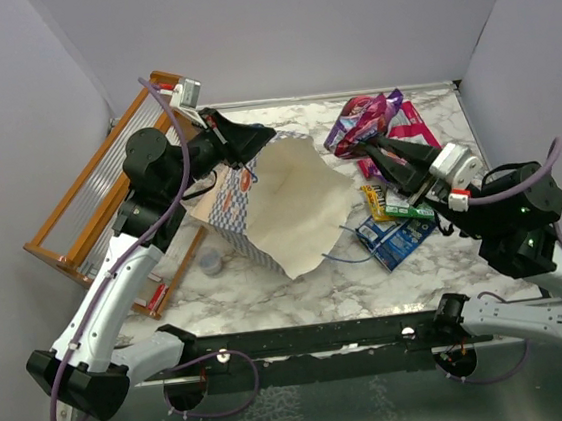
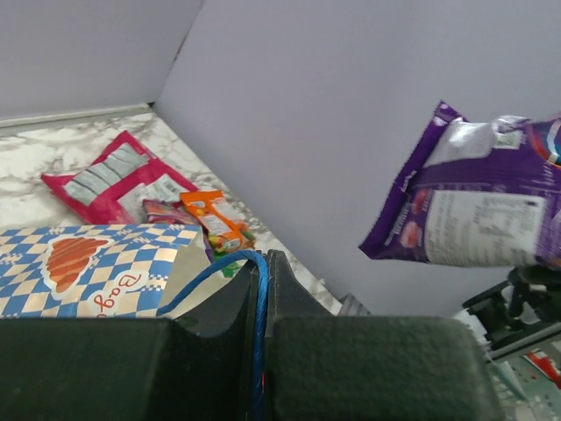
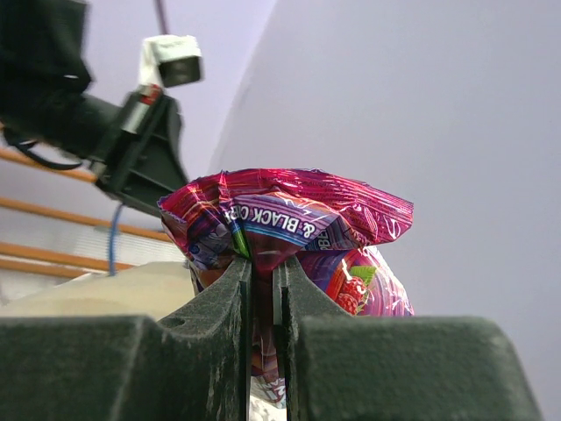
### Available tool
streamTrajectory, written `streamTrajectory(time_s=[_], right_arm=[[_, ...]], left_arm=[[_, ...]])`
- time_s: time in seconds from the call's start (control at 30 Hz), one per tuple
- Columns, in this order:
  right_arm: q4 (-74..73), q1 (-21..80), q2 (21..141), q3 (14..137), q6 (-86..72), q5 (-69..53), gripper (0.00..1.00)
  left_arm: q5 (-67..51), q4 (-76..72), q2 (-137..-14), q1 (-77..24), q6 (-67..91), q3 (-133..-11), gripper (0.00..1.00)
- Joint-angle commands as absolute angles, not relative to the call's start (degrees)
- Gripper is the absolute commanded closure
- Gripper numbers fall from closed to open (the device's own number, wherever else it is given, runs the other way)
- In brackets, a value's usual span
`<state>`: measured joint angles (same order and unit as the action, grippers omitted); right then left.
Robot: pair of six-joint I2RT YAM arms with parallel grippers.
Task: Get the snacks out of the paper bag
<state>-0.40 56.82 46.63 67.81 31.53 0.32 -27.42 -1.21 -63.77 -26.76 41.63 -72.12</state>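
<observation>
The paper bag (image 1: 295,204) is held up by its handle over the marble worktop (image 1: 298,279), with its cream inside turned up toward the top camera. The left end effector (image 2: 266,267) is pressed together on the bag's blue string handle (image 2: 260,298). The right end effector (image 3: 263,272) is clamped on a purple packet (image 3: 289,210), which is held clear of the worktop. Outside the bag, to its right, a pink-red pouch (image 1: 414,121), a yellow bar (image 1: 374,201), a green wrapper (image 1: 409,213) and a blue packet (image 1: 397,241) are lying on the worktop. An orange wrapper (image 2: 215,224) is seen just beside the pouch.
</observation>
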Motion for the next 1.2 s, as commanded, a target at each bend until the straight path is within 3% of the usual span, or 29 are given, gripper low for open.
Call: streamTrajectory(time_s=[0.0, 0.17, 0.4, 0.77, 0.87, 1.0, 1.17], right_arm=[[3.42, 56.86, 46.46, 67.12, 29.92, 13.9, 0.99], [5.04, 56.82, 45.96, 65.62, 28.27, 19.11, 0.99], [4.07, 56.86, 46.14, 65.62, 27.71, 23.47, 0.99], [7.36, 56.81, 53.91, 70.8, 27.94, 42.65, 0.99], [7.18, 56.61, 57.05, 73.01, 26.31, 46.27, 0.98], [4.43, 51.81, 61.26, 74.8, 22.47, 42.86, 0.99], [-13.18, 30.93, 69.57, 81.49, 4.28, 21.8, 0.99]], left_arm=[[-31.22, -9.63, -63.3, -27.03, 50.66, -73.05, 1.0], [-29.38, -11.99, -63.92, -26.94, 54.38, -70.8, 1.0], [-25.23, -2.52, -66.44, -20.43, 52.16, -70.41, 1.0], [-26.76, 6.1, -68.14, -13.36, 47.9, -66.25, 0.99], [-24.59, 8.96, -66.93, -13.26, 45.37, -67.11, 0.86], [-22.4, 12.18, -65.72, -13.27, 42.07, -69.28, 0.59], [-20.97, 15.88, -65.18, -13.27, 37.85, -73.18, 0.39]])
